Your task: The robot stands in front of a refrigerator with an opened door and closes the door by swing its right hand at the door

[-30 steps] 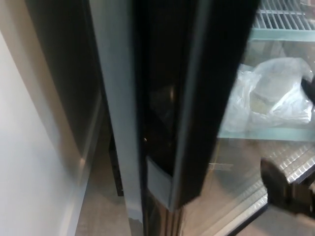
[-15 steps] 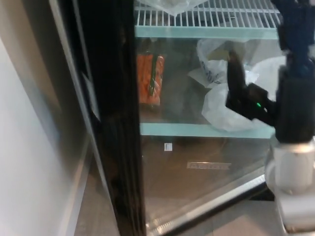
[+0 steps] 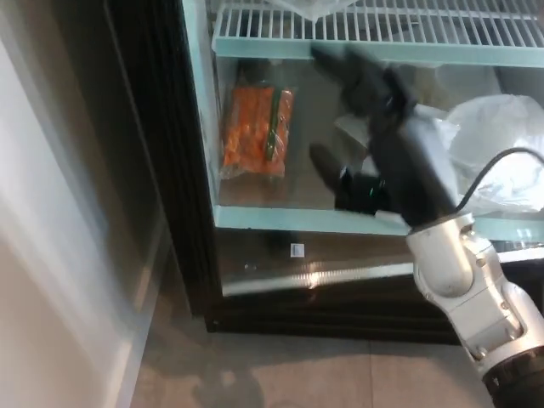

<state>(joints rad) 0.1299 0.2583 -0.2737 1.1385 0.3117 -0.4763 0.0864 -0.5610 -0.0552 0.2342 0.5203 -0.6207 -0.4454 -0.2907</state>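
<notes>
Black-framed refrigerator with glass door [image 3: 340, 272] nearly shut across its front, still slightly ajar; right hand [image 3: 374, 127] raised against the glass, fingers [image 3: 327, 166] spread, holding nothing; orange packet [image 3: 257, 132] shelved inside; next, withdrawal.

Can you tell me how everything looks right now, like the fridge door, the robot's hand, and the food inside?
Refrigerator door: glass, appears nearly shut, still slightly ajar.
Right hand: raised against the glass, blurred; fingers unclear.
Left hand: not in view.
Orange packet: standing upright behind the glass, sealed.
White plastic bag: crumpled, lying on the shelf.
Wire shelf: in place above.
</notes>
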